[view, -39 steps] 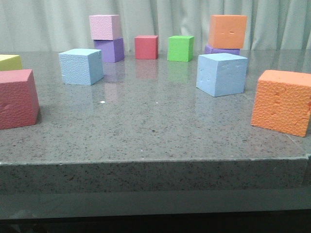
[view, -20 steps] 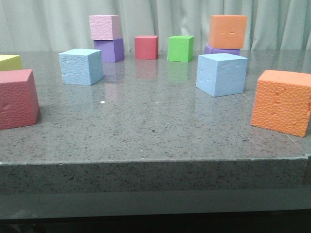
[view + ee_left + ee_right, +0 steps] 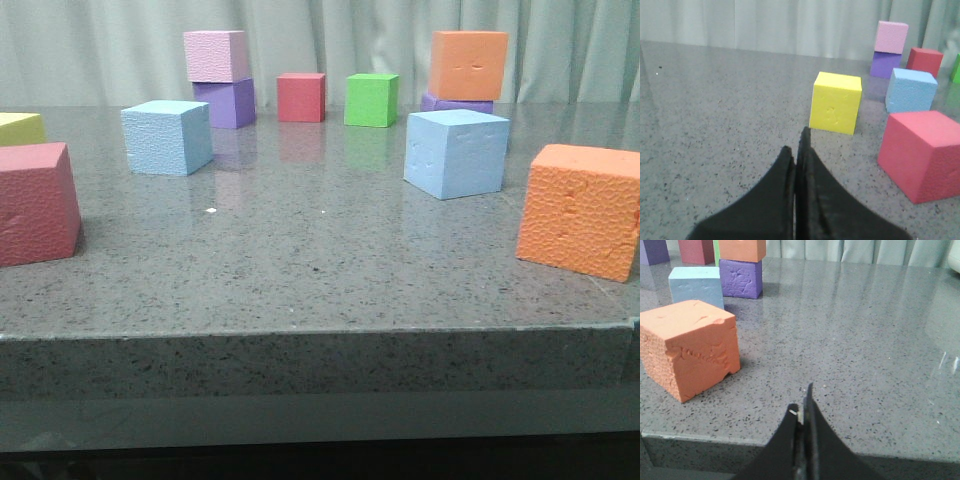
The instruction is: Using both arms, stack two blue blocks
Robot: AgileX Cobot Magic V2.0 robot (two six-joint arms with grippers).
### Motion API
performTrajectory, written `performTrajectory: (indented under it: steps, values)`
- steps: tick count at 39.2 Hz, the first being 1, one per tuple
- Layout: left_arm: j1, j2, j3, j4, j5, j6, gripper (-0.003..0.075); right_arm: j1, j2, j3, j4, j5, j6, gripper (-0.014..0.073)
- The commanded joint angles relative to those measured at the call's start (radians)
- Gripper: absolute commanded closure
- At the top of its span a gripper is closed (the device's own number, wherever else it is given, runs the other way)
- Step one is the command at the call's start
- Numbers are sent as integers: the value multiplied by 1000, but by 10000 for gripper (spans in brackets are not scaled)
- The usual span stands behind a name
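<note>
We see the pebbled blue block (image 3: 910,90) well ahead of our left gripper (image 3: 796,150), beyond the yellow cube (image 3: 835,102) and red cube (image 3: 922,152). The smoother blue block (image 3: 696,286) lies far beyond our right gripper (image 3: 803,407), behind the orange cube (image 3: 690,347). Both grippers' fingers are pressed together, holding nothing.

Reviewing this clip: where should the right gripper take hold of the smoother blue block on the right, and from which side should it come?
Probably from above, fingers closing on two opposite vertical faces of the smoother blue block. It sits flat and upright with its top bare. A purple block under an orange block stands close behind, so gripping its left and right faces looks safest.
</note>
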Motion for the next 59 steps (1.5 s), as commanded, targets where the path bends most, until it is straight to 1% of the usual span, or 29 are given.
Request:
performTrajectory:
  steps: [1, 7, 15, 19, 24, 26, 30, 34, 37, 41, 43, 48, 56, 57, 59]
  values:
    - [2, -18, 4, -8, -135, -9, 741, -5, -18, -5, -9, -100, -9, 664]
    - [2, -18, 2, -8, -192, -9, 741, -5, -18, -5, 1, -141, -8, 664]
    - [2, -18, 0, -15, -350, -9, 741, -5, -18, -14, 40, -228, 3, 664]
    - [2, -16, -30, -21, -365, -9, 741, -5, -18, -88, 42, -223, 3, 664]
    - [2, 10, -120, -21, -355, -9, 741, -5, -8, -212, 42, -155, 3, 664]
    - [2, 37, -167, -21, -337, -9, 741, -5, 8, -279, 42, -116, 3, 664]
    - [2, 123, -277, -21, -254, -9, 741, -5, 81, -409, 42, -39, 3, 664]
    - [2, 251, -409, -15, -127, -9, 741, -5, 189, -528, 42, 21, 3, 664]
    - [2, 356, -503, -15, -18, -9, 741, -5, 271, -605, 42, 96, 3, 664]
    - [2, 475, -607, 13, 76, -1, 741, -5, 374, -693, 42, 184, 3, 664]
    - [2, 521, -644, 37, 98, -1, 741, -5, 415, -723, 42, 213, 3, 664]
    - [2, 597, -685, 38, 105, -1, 741, -5, 486, -743, 51, 224, 3, 664]
    - [2, 604, -687, 38, 103, -1, 740, -5, 488, -742, 55, 208, 2, 659]
    - [2, 604, -687, 38, 103, -1, 739, -5, 488, -742, 55, 207, 2, 647]
    - [2, 604, -687, 40, 103, -1, 733, -5, 488, -742, 55, 210, 2, 589]
